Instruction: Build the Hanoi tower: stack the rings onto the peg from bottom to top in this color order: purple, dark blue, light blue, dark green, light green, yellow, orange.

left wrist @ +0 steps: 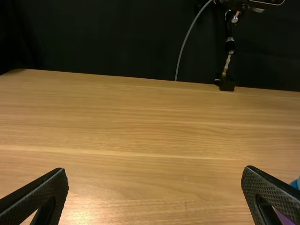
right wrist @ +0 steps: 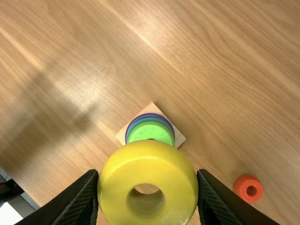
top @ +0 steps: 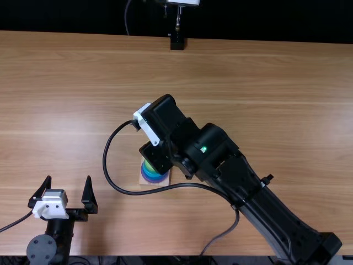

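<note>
Yellow ring (right wrist: 147,183): thick, glossy, round-edged; round central hole, pale marks along rim; between fingers of right gripper (top: 156,157), left of the middle, over the near half of the tabletop (top: 265,94).
Right gripper state: narrowed onto yellow ring, one finger against each side.
Light green ring (right wrist: 150,131): flat, matte, lightly speckled; topmost visible on the stack.
Blue rim (right wrist: 150,120): slim band beneath light green.
Purple ring (right wrist: 150,114): wider, thin outer edge, lowest visible.
Base (right wrist: 179,138): pale wood, square-cornered, under the stack.
Orange ring (right wrist: 248,189): small, reddish, narrow hole; flat on tabletop, apart from base.
Left gripper (top: 68,179): wide, near left.
</note>
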Robot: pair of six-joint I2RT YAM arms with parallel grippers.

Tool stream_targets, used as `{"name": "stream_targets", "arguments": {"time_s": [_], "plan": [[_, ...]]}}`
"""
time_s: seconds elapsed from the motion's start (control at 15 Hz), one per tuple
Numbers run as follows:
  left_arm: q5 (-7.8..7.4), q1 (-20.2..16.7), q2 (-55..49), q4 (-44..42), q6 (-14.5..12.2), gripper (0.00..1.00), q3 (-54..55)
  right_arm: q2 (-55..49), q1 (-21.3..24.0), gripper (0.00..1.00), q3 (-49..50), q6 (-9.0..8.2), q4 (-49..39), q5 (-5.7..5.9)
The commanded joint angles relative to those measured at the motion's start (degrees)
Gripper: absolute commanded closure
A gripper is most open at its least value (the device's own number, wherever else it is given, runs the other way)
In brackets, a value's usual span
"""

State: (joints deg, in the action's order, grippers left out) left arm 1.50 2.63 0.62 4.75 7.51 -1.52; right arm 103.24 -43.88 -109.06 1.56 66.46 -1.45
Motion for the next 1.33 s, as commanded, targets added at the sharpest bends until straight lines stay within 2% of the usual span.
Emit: {"name": "stream_targets", "arguments": {"time_s": [0.0, 0.2, 0.73, 0.8, 0.87, 0.93, 1.0, 1.27], "plan": [[0.61, -0.3, -0.6, 0.3, -0.7, 0.00, 1.5, 0.7, -0.5, 1.00, -0.6, -0.09, -0.1, 0.08], [0.61, -0.3, -0.6, 0.3, -0.7, 0.00, 1.5, 3.8, -0.5, 1.00, -0.6, -0.09, -0.1, 0.08], [0.61, -0.3, -0.6, 0.3, -0.7, 0.00, 1.5, 4.2, -0.5, 1.00, -0.3, 0.02, 0.3, 0.19], [0.61, -0.3, -0.6, 0.3, -0.7, 0.00, 1.5, 4.2, -0.5, 0.86, -0.4, 0.02, 0.5, 0.29], [0.61, -0.3, -0.6, 0.3, -0.8, 0.00, 1.5, 4.2, -0.5, 0.49, -0.5, -0.09, 0.9, 0.61], [0.61, -0.3, -0.6, 0.3, -0.7, 0.00, 1.5, 4.3, -0.5, 0.00, -0.3, 0.02, 1.0, 1.14], [0.61, -0.3, -0.6, 0.3, -0.8, 0.00, 1.5, 4.3, -0.5, 0.00, -0.3, 0.02, 0.9, 2.30], [0.61, -0.3, -0.6, 0.3, -0.7, 0.00, 1.5, 4.2, -0.2, 0.00, -1.2, -0.30, -0.1, 2.30]]}}
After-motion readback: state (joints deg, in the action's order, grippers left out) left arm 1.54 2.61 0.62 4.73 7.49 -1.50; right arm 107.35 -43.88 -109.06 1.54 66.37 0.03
